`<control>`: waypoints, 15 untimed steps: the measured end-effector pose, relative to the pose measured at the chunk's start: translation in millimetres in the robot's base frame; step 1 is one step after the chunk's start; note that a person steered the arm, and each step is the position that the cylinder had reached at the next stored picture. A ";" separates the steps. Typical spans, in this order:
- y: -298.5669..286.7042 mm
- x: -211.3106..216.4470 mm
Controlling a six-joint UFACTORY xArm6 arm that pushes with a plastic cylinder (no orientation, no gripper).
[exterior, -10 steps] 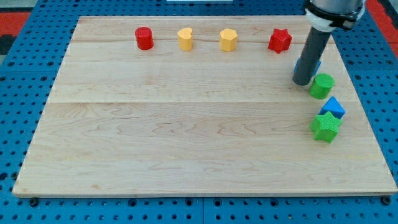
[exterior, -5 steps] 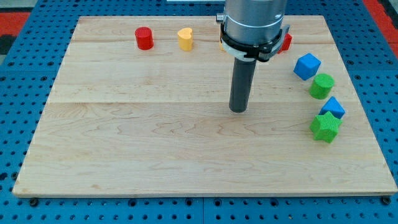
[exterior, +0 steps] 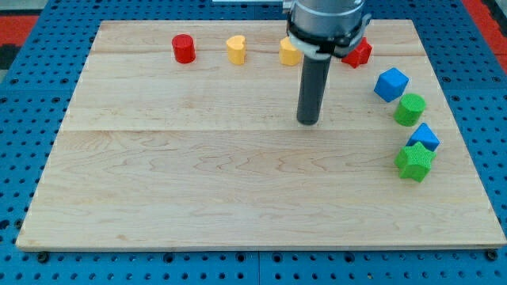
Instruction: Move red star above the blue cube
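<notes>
The red star (exterior: pixel 360 54) lies near the board's top edge at the view's right, partly hidden behind the arm's body. The blue cube (exterior: pixel 390 84) sits below and to the right of it, close to the right edge. My tip (exterior: pixel 307 121) rests on the bare board, well to the left of the blue cube and below-left of the red star, touching no block.
A red cylinder (exterior: pixel 184 49), a yellow heart (exterior: pixel 236 49) and a yellow block (exterior: pixel 288 52), half hidden by the arm, line the top. A green cylinder (exterior: pixel 410 109), a second blue block (exterior: pixel 425 137) and a green star (exterior: pixel 414 161) run down the right edge.
My tip swept from beside the blue cube far to the left into the board's middle, then edged slightly up and right. The blue cube, hidden before, now shows. No block moved.
</notes>
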State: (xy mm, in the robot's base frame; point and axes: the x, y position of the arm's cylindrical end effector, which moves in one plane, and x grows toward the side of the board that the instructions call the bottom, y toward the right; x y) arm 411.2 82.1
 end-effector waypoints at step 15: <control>16.7 -217.1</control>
State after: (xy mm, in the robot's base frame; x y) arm 194.2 98.8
